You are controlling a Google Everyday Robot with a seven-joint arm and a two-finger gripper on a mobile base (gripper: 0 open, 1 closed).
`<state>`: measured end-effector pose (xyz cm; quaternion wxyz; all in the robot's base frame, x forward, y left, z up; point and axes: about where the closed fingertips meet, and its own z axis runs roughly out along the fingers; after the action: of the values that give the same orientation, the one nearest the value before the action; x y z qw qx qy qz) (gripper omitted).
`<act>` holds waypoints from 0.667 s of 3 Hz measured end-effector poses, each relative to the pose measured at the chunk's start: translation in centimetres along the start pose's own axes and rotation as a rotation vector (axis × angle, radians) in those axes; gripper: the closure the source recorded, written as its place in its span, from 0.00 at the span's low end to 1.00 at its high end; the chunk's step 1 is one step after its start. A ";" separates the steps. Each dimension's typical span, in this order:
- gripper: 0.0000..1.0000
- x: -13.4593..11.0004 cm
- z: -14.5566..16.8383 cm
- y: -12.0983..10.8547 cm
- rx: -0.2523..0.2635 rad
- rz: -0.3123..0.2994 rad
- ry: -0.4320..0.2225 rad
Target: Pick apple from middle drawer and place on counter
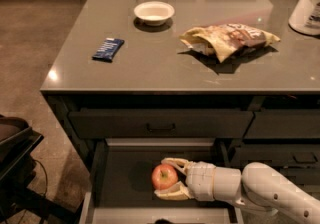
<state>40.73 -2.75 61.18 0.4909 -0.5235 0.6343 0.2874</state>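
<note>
The apple (164, 176), small, red with yellowish patches, is in the open middle drawer (120, 180), which has a dark grey inside. My gripper (166, 178) reaches in from the right on a white arm, with one finger behind the apple and one in front, shut on it. The apple looks lifted a little off the drawer floor. The counter (165, 63) is the glossy grey-brown top above the drawers.
On the counter stand a white bowl (154, 12), a blue snack bar (108, 49), a crumpled chip bag (227, 39) and a white tub (306, 8) at the right edge. A shut drawer with a black handle (160, 127) sits above the open one. A dark object (15, 153) stands at left.
</note>
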 end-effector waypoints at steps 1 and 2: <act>1.00 -0.9 -0.2 -0.1 -0.014 -0.015 0.018; 1.00 -6.7 -1.8 -2.6 -0.041 -0.124 0.060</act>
<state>42.38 -2.50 68.37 0.4779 -0.5799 0.6091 0.2536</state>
